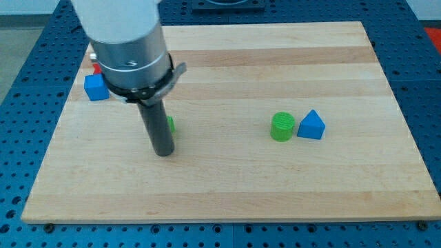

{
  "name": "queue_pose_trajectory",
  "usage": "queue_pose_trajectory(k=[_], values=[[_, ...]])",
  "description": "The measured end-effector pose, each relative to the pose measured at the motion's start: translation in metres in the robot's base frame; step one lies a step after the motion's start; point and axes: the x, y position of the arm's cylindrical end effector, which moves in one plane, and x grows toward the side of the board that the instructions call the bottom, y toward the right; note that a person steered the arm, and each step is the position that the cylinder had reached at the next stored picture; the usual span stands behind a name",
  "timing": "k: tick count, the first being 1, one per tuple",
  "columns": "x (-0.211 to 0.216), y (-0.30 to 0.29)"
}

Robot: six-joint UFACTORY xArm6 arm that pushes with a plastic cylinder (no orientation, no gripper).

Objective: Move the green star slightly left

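A green block (170, 125), probably the green star, is mostly hidden behind my rod; only a sliver of it shows at the rod's right side. My tip (164, 152) rests on the board just below and in front of that block, at the view's left of centre. I cannot tell if the rod touches it.
A green cylinder (282, 127) and a blue triangular block (311, 125) sit side by side right of centre. A blue cube (96, 87) sits near the board's left edge, with a red block (96, 69) just behind it, mostly hidden by the arm. The wooden board (275, 62) lies on a blue perforated table.
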Motion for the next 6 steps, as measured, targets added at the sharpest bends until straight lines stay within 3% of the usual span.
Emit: queue_pose_trajectory(k=[1,2,5,6], values=[[-0.013,0.042],[-0.043,0.039],[-0.046,-0.080],[-0.043,-0.056]])
